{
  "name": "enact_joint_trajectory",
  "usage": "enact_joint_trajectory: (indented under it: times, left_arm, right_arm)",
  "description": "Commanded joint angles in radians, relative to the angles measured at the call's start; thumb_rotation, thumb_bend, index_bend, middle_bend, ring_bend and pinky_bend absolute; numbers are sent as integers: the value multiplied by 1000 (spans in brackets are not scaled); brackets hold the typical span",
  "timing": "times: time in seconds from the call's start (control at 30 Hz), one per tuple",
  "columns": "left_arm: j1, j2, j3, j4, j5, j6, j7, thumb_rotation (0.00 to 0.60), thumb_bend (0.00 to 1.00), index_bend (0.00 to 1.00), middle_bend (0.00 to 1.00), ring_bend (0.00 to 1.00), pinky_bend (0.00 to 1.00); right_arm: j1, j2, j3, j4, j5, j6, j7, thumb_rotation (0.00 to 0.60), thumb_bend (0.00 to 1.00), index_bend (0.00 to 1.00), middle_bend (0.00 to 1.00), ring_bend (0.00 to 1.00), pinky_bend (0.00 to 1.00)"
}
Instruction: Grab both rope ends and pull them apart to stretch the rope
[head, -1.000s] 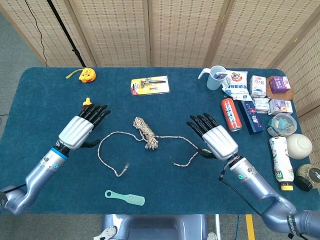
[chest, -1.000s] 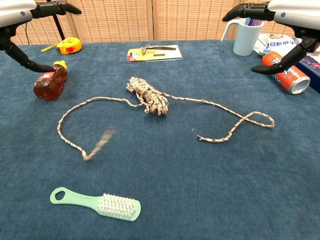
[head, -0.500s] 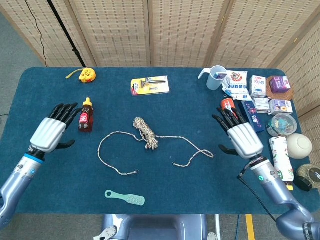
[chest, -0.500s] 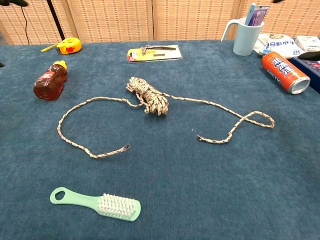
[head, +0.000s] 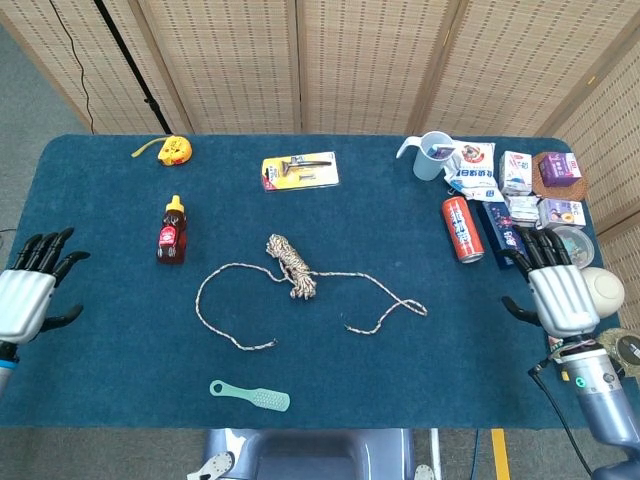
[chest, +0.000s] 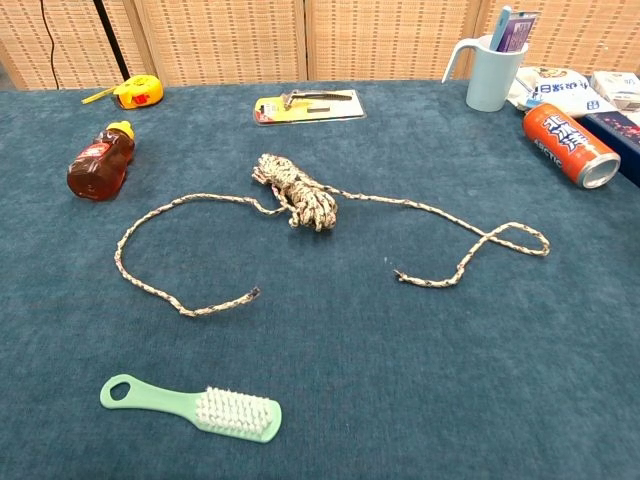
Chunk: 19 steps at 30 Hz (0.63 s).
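A toothbrush and tube are held in the cup (chest: 492, 74); no labels can be read. The rope (head: 300, 270) is laid mid-surface, both ends free. Left hand (head: 25, 300) and right hand (head: 558, 295) are kept at the edges, fingers spread, nothing held.

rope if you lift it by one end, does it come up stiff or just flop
Probably flops: the rope lies in loose curves and a small loop on the table, so it likely holds no shape. The bundled coil in the middle would likely drag or hang as dead weight. Its braided surface looks rough, so slipping seems unlikely.
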Motion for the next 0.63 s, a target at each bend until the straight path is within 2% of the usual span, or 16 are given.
enact_joint_trajectory:
  times: [0.03, 0.2, 0.37, 0.63]
  left_arm:
    - [87, 13, 32, -23, 25, 96, -9, 600, 191, 231, 35, 0, 0]
    - [167, 26, 57, -36, 27, 158, -17, 600, 191, 231, 38, 0, 0]
    - [214, 34, 83, -47, 34, 166, -6, 600, 191, 231, 38, 0, 0]
    - [243, 36, 77, -63, 51, 186, -6, 600, 190, 231, 38, 0, 0]
  right_arm:
    - [-58, 19, -23, -17, 3, 54, -3, 600, 276, 265, 62, 12, 0]
    - [-129, 39, -47, -45, -5, 117, -9, 600, 275, 267, 69, 12, 0]
    - [-180, 33, -58, -53, -6, 159, -10, 600, 275, 267, 70, 11, 0]
    - [-217, 26, -55, -42, -10, 187, -1, 600, 276, 267, 70, 11, 0]
